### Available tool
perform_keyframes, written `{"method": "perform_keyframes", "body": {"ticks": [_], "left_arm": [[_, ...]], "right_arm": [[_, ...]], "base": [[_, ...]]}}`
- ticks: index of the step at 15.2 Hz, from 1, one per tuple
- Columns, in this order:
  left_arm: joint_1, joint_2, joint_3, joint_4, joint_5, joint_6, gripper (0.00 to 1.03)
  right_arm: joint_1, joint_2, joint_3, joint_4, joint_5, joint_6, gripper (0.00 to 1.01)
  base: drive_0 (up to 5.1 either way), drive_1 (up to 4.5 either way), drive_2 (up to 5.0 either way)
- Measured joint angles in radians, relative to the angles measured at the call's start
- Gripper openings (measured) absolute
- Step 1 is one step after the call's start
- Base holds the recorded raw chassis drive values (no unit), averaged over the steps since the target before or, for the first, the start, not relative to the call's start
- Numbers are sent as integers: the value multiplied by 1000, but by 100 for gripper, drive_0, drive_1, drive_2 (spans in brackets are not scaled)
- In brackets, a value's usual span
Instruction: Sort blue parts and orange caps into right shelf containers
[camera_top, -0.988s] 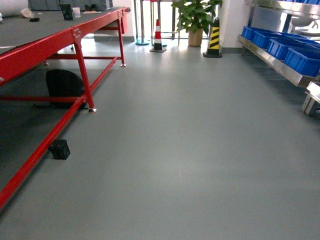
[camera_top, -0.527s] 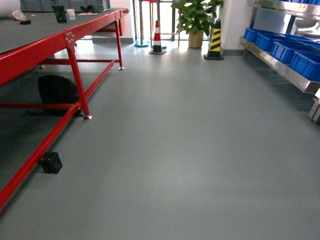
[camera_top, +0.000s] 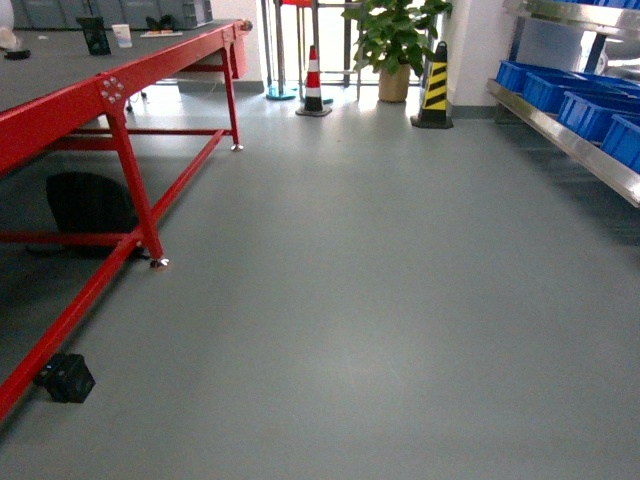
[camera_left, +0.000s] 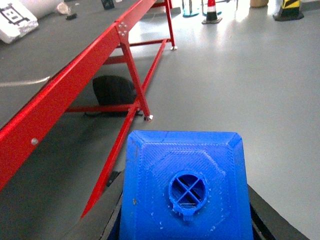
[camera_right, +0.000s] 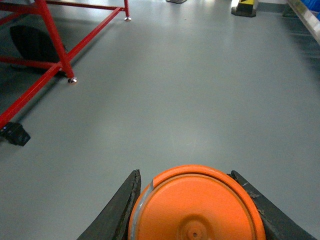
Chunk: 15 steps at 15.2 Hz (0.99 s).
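My left gripper (camera_left: 186, 227) is shut on a blue part (camera_left: 185, 170), a bright blue block with a round crossed hole in its top face. It fills the bottom of the left wrist view, with a dark finger (camera_left: 112, 222) on either side. In the right wrist view my right gripper (camera_right: 197, 222) is shut on an orange cap (camera_right: 197, 207), whose flat round top faces the camera between two black fingers (camera_right: 120, 210). The right shelf (camera_top: 585, 150) runs along the head view's right edge and carries blue containers (camera_top: 598, 112). Neither gripper shows in the head view.
A red-framed table (camera_top: 60, 105) runs along the left, with a black bag (camera_top: 88, 205) under it and a small black block (camera_top: 68, 378) on the floor. At the back stand a striped cone (camera_top: 313, 80), a yellow-black cone (camera_top: 434, 88) and a potted plant (camera_top: 392, 40). Grey floor lies between.
The head view has advanced over the floor. The table leg and black block slid left and down, and the shelf slid toward the right edge.
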Motion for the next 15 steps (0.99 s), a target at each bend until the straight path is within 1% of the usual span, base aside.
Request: {"method": "perform_keyframes", "body": {"ticks": [15], "left_arm": [[-1, 1, 0, 1, 0, 0, 44]], "right_arm": [[0, 0, 0, 2, 3, 0, 44]], "base": [[6, 423, -410]]}}
